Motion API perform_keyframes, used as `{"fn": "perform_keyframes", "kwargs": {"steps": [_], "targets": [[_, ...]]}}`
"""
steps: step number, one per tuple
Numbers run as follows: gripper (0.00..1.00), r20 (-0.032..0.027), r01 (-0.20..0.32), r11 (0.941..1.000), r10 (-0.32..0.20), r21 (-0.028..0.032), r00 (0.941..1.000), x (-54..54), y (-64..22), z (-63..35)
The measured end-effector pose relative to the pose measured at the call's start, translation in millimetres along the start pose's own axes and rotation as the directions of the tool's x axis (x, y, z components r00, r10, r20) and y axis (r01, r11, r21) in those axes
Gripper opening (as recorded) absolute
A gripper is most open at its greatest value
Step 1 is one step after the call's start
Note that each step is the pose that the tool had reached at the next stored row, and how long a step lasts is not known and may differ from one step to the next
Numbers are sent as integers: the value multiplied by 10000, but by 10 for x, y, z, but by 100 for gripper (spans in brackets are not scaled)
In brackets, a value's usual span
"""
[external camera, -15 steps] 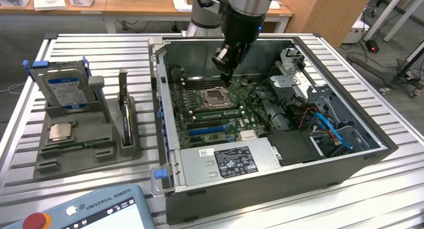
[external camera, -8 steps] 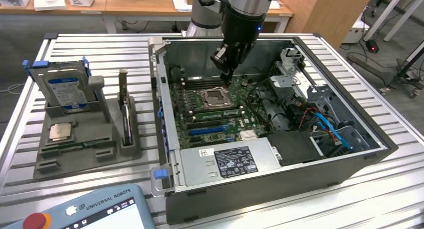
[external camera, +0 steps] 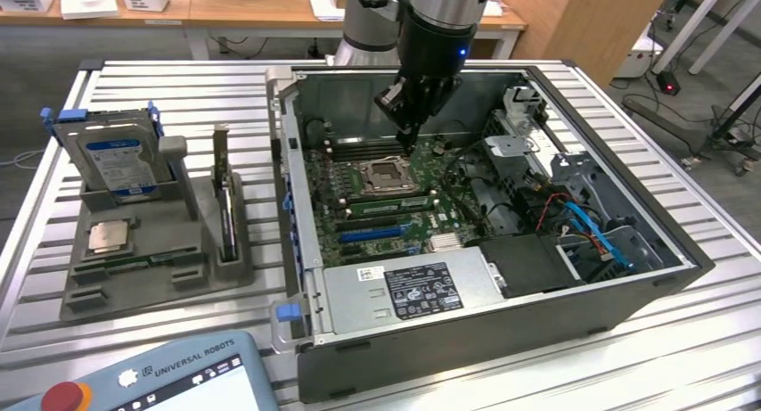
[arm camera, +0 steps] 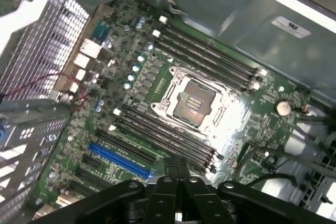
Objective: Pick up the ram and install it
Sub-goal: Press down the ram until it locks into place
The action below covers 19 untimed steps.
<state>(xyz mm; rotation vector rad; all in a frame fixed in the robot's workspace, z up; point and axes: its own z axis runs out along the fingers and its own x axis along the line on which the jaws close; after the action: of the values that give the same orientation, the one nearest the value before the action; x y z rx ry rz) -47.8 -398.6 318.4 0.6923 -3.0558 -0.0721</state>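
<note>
Over the open computer case (external camera: 312, 81) on the slatted table (external camera: 178, 99), the gripper (external camera: 407, 139) hangs closed, holding nothing.

bench: slatted metal table (external camera: 178, 99) spanning the foreground | behind: wooden desk (external camera: 256, 8) standing along the far edge | floor: grey, showing at the exterior view's right | light: even

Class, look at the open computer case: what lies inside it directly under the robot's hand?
Under the shut hand lies the green motherboard, with its empty processor socket and dark memory slots on both sides. The hand covers part of the board beneath its own fingers.
</note>
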Motion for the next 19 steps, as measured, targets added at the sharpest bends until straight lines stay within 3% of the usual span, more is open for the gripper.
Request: {"fn": "perform_keyframes", "kwargs": {"steps": [5,10,15,19], "targets": [[10,30,-651,9979,651,3,9979,-1,1,0],[10,60,-1315,9913,1315,3,9913,-1,2,0],[10,92,-2009,9796,2009,2,9796,-1,3,0],[10,118,-2570,9664,2570,-1,9663,-1,3,0]]}}
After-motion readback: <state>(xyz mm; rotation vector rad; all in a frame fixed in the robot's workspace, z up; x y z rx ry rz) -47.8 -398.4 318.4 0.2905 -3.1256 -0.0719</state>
